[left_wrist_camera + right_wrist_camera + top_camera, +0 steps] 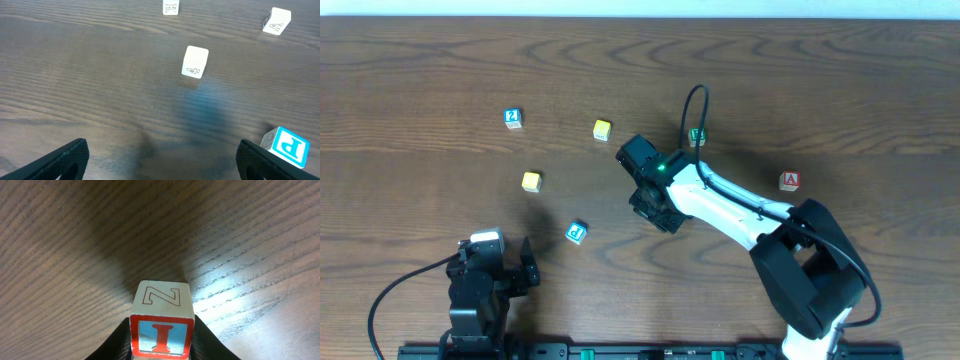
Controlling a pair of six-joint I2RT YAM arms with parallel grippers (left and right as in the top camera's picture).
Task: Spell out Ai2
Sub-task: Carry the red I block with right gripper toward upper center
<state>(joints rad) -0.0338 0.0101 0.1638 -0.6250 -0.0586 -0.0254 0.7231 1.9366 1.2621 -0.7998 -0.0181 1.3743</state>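
Block (161,335) | I face upright, N face on top | right jaws clamping it | left jaws spread

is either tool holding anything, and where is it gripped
The right tool grips the I block by its two opposite side faces; the left tool is open, holding nothing.

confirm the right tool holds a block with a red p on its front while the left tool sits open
Wrong letter: the block in the right tool shows a red I on its front, not a P, as the right wrist view shows. The left tool is open.
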